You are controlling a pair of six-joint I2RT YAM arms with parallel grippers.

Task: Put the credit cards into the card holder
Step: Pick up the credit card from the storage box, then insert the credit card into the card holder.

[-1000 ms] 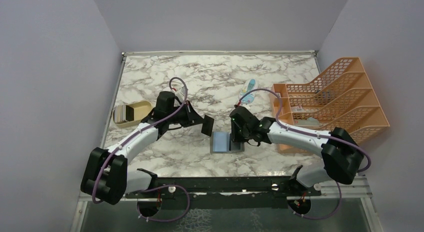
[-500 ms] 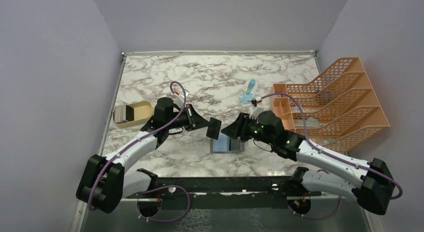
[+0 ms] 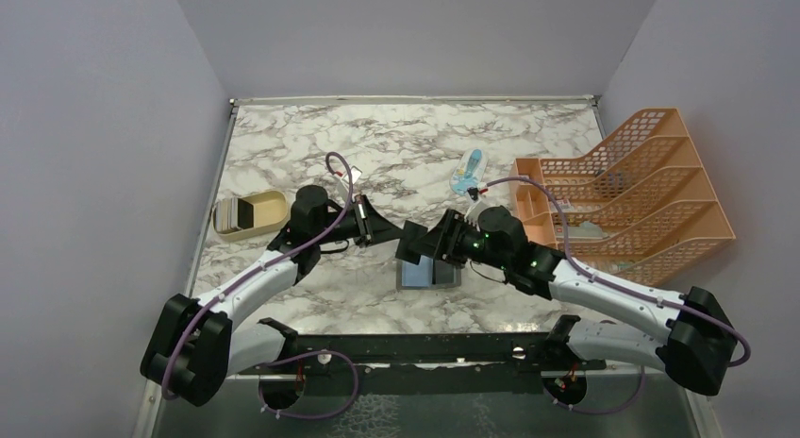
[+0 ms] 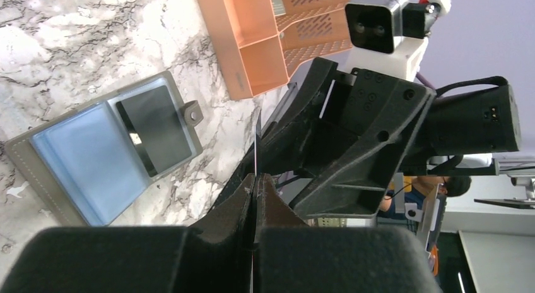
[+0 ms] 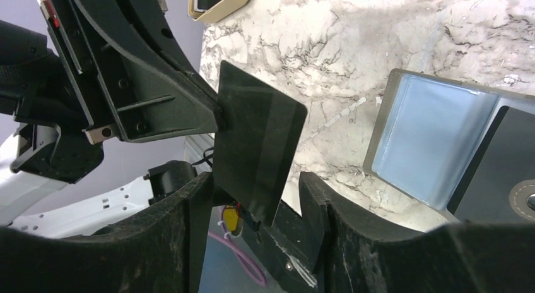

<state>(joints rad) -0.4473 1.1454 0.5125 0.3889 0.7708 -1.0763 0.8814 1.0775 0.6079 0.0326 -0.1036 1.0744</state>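
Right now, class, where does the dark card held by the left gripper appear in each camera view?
Top external: dark card near picture centre.
Left wrist: dark card edge-on, a thin central line.
Right wrist: dark card face-on, centre-left.
Shared landmark: open card holder.

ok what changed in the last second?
The left gripper, shut on a dark card, carried it rightward. The right gripper left the card holder, turned to face the left gripper, and now has the card between its open fingers. Card holder, tray and rack stayed put.
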